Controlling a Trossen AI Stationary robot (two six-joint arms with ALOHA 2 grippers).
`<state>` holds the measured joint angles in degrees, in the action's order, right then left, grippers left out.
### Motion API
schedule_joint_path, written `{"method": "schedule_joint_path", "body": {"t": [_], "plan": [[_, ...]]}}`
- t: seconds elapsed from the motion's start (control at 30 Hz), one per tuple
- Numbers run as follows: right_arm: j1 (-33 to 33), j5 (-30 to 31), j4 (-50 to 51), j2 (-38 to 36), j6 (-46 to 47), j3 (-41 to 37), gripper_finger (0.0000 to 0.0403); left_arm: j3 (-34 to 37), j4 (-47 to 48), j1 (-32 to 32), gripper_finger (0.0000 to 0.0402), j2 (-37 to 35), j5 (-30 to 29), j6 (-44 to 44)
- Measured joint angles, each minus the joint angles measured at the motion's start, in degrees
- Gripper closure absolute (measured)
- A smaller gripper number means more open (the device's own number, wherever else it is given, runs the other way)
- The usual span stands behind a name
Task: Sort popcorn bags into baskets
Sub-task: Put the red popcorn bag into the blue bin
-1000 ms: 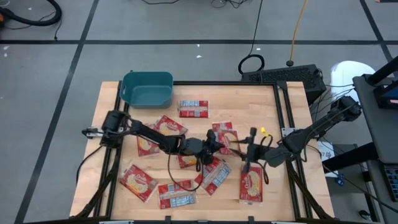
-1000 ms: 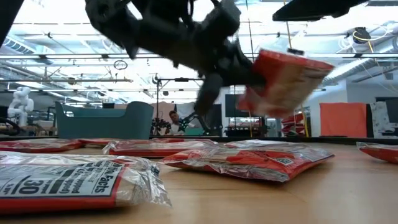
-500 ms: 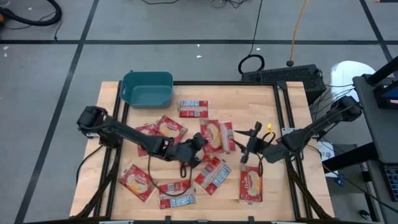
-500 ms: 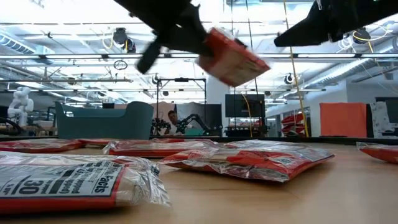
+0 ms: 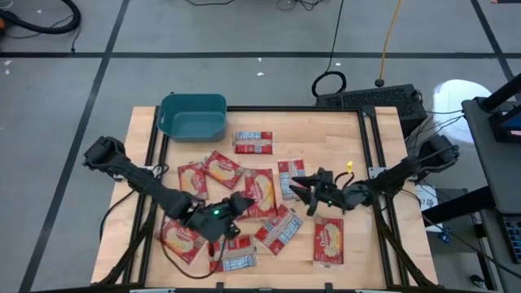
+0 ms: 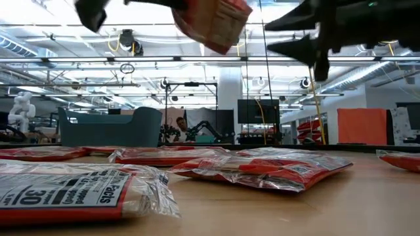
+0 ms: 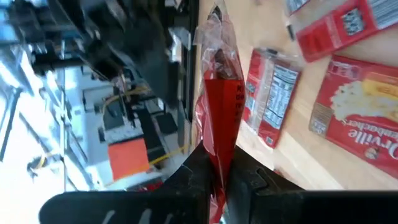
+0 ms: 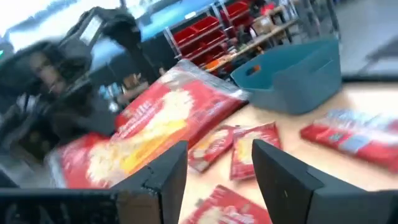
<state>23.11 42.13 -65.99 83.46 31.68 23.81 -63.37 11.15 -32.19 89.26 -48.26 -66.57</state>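
Observation:
My left gripper [image 5: 232,210] is shut on a red popcorn bag [image 5: 259,191] with its yellow picture face up. It holds the bag high over the middle of the table, where the low view shows the bag [image 6: 213,19] near the top. My right gripper [image 5: 298,189] stands open just right of that bag, pointing level at it with nothing between its fingers [image 8: 165,171]. The teal basket [image 5: 194,116] stands at the far left of the table. Several more popcorn bags lie flat on the wood. My left gripper pinches the bag's near-left end [image 7: 216,146] between its two fingers. The fingers come slanting from the table's near left. The bag stretches away from them toward the right gripper, lifted clear of the table and of the other bags, and is seen edge-on in the left wrist view.
Loose bags lie at the far middle [image 5: 253,142], left of centre [image 5: 221,168], under the left arm [image 5: 181,240], near the front edge [image 5: 236,259] and at the near right [image 5: 329,242]. Black rails [image 5: 370,138] run along the table's sides.
My left gripper has carried the bag up and toward the table's near left, away from the right gripper, and rolled it so the picture face shows upward. My right gripper has followed a little to the left, sunk slightly and rolled about its own line.

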Motion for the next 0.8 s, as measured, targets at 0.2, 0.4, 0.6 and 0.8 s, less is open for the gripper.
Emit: {"method": "schedule_joint_path", "body": {"t": [0.2,0.4,0.6,0.8], "plan": [[-3.5,-11.3,-11.6,9.8,9.3,3.6,0.0193,0.0,0.8,-2.5,0.0373,-2.7,-0.2,-4.6],[-5.4,-15.6,-13.6,16.3,12.1,9.2,0.0146,0.0,0.6,-1.2,0.0372,-3.1,2.5,-5.8],[-7.3,-24.7,-16.2,20.3,9.7,13.6,0.0141,0.0,1.4,0.6,0.0372,-3.1,6.7,-5.6],[-7.8,-28.6,-17.3,20.5,9.6,14.2,0.0199,0.0,1.2,1.5,0.0371,-3.1,6.7,-5.7]]}}
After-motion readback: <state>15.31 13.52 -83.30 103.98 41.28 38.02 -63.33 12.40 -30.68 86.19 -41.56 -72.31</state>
